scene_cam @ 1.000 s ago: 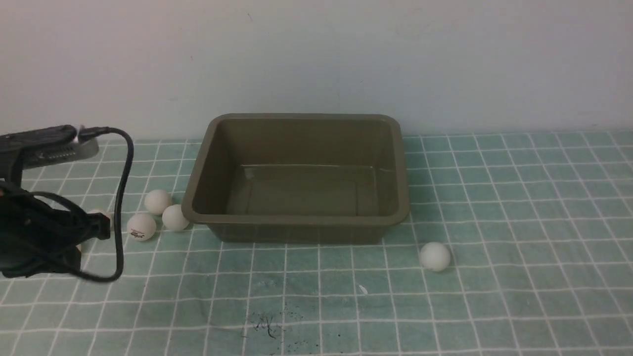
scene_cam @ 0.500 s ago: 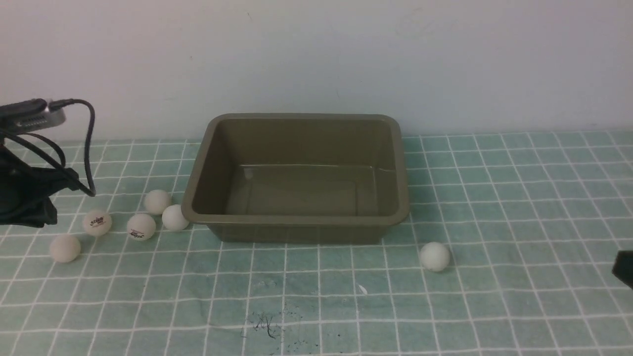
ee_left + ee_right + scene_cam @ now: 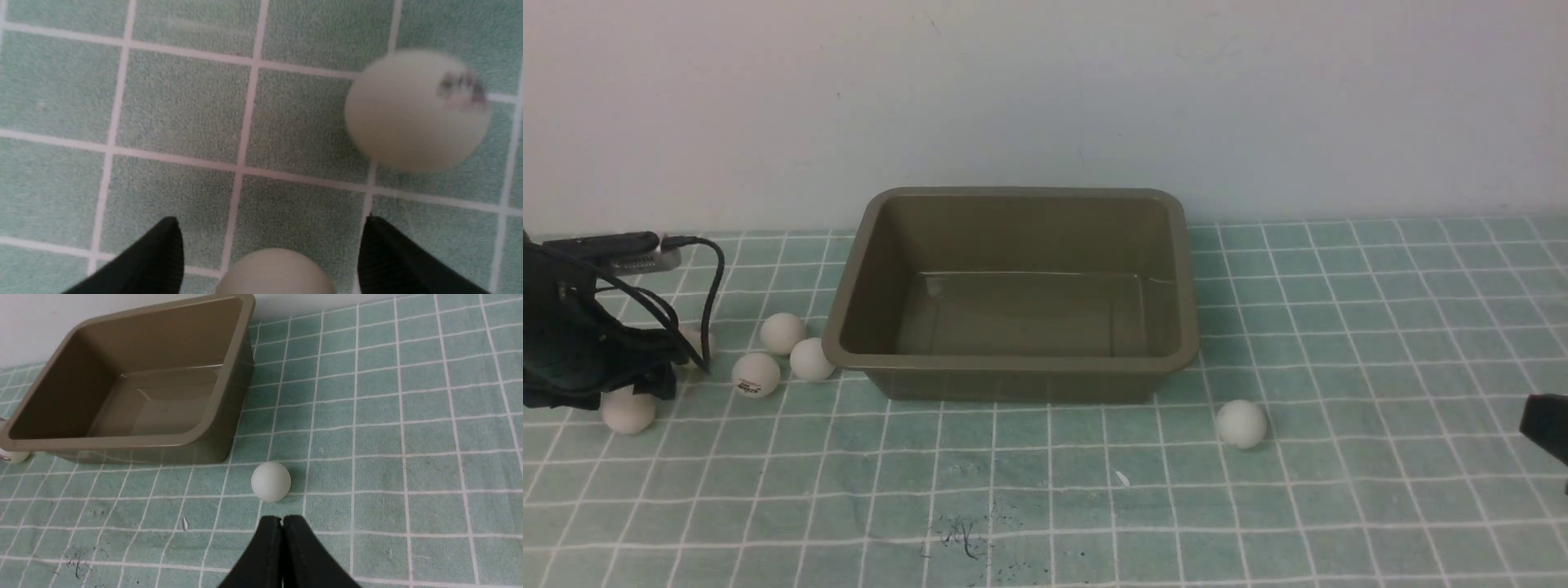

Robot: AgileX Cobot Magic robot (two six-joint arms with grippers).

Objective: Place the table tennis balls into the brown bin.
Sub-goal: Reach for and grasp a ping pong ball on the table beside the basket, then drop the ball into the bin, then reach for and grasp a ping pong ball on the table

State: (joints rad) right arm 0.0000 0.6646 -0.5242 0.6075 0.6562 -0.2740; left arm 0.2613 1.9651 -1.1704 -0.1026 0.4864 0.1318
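Left tool (image 3: 270,220) lowered again, jaws apart either side of the plain ball (image 3: 627,412). Logo ball (image 3: 416,108) now mostly hidden in front view. Right tool (image 3: 1545,426) edged further into frame.

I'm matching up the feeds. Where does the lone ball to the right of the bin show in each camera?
Front view: the lone ball lies just off the brown bin's near right corner.
Left wrist view: not in it; a logo ball and a plain ball there are others.
Right wrist view: the same ball, just ahead of the shut right claw.
Shared landmark: the bin's near right corner, in the front and right wrist views.
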